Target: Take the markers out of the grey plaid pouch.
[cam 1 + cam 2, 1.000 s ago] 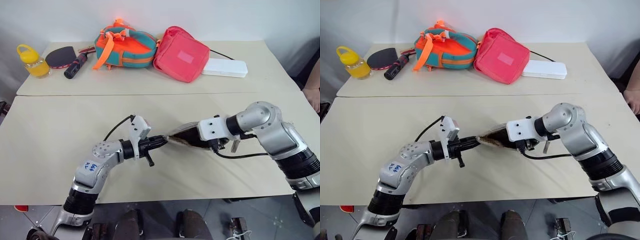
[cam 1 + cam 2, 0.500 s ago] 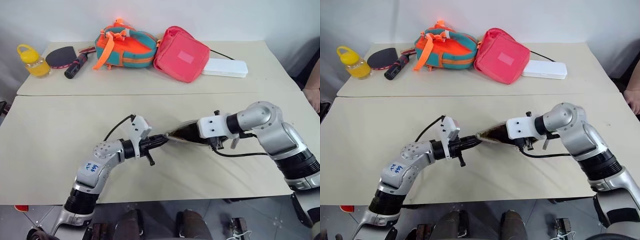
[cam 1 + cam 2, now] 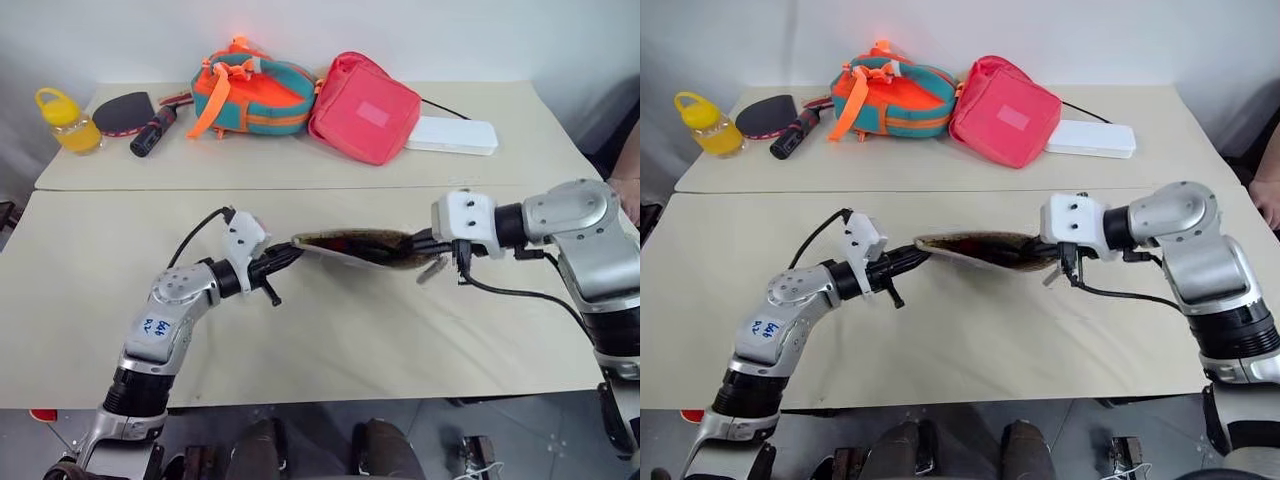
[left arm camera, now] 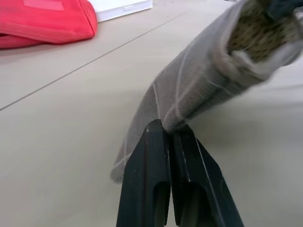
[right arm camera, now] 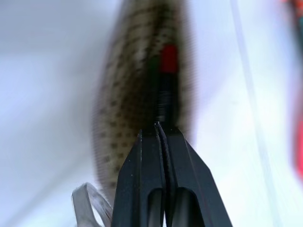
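The grey plaid pouch (image 3: 360, 248) hangs in mid-air over the near table (image 3: 90, 290), strung level between both arms with its dark mouth facing up. The left gripper (image 4: 169, 135) is clamped tight on the pouch's left end, fabric pinched between the black fingers (image 4: 147, 179). Over on the right, the right gripper (image 5: 160, 126) is pressed closed at the pouch's other end, and its wrist view looks straight into the opening, where a red marker (image 5: 167, 58) sits just beyond the fingertips; what exactly the tips have caught is too blurred to tell, pouch edge or marker end. A green marker can be picked out beside the red one. The grey loop strap (image 5: 90, 201) dangles below the right end. By my reading, this is the reach-in-and-pull step, and to do it well the left side should hold firm and steady as an anchor while the right draws straight out along the pouch's length, not upward, so the marker slides free and the fabric doesn't bunch. Watch for the lining dragging along, or the pouch slipping from the left pinch. The far table's teal and orange backpack (image 3: 250, 95) and pink-red bag (image 3: 362, 107) sit side by side.
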